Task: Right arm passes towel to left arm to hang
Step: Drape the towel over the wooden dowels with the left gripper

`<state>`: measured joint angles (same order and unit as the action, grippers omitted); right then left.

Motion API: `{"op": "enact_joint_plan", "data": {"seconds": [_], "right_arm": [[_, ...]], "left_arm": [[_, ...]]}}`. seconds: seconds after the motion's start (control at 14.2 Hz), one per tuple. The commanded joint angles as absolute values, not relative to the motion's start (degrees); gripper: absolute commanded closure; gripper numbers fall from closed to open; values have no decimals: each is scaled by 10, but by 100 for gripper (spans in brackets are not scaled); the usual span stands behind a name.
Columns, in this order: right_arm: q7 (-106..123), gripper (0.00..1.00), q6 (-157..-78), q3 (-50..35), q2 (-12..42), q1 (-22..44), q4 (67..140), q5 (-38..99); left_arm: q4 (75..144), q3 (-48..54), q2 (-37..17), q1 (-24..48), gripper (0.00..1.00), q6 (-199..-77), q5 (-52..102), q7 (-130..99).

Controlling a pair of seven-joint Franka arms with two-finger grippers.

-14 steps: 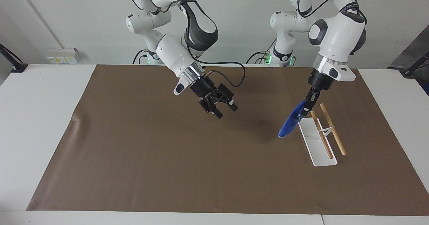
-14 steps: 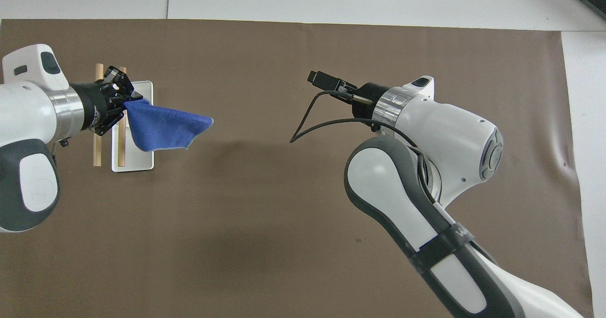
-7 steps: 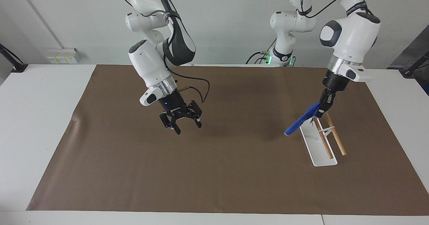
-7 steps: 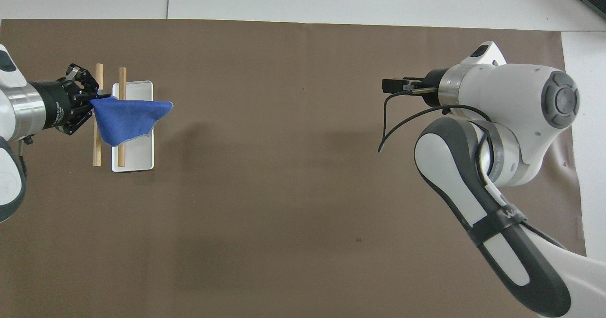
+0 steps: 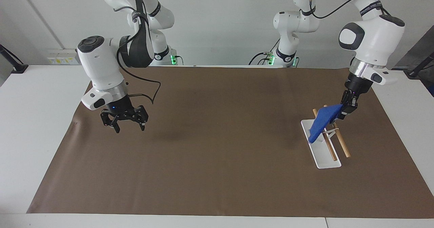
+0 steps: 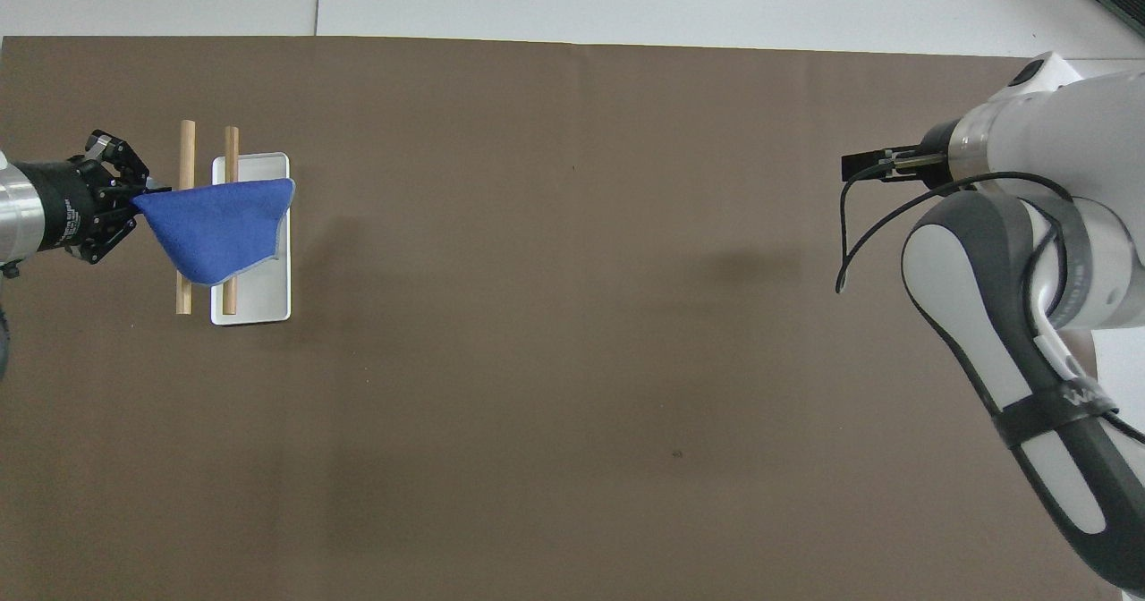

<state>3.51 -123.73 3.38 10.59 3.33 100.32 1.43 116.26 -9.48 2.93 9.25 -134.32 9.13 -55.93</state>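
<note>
As towel (image 5: 322, 122) drapes, rack (image 5: 330, 163) beneath.

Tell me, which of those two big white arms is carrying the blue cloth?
The left arm, at the rack's end of the table. Its tool is shut on a corner of the towel, over the wooden rails. The right arm's tool hangs open and empty.

White rack (image 5: 320, 153) on brown mat (image 5: 217, 160)
</note>
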Motion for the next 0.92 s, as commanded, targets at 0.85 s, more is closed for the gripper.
{"op": "enact_joint_plan", "data": {"seconds": [0.85], "right_arm": [[-43, 0, -954, 58, -28, 19, 964, 1]], "left_arm": [[1135, -115, 26, 90, 100, -1286, -69, -493]]}}
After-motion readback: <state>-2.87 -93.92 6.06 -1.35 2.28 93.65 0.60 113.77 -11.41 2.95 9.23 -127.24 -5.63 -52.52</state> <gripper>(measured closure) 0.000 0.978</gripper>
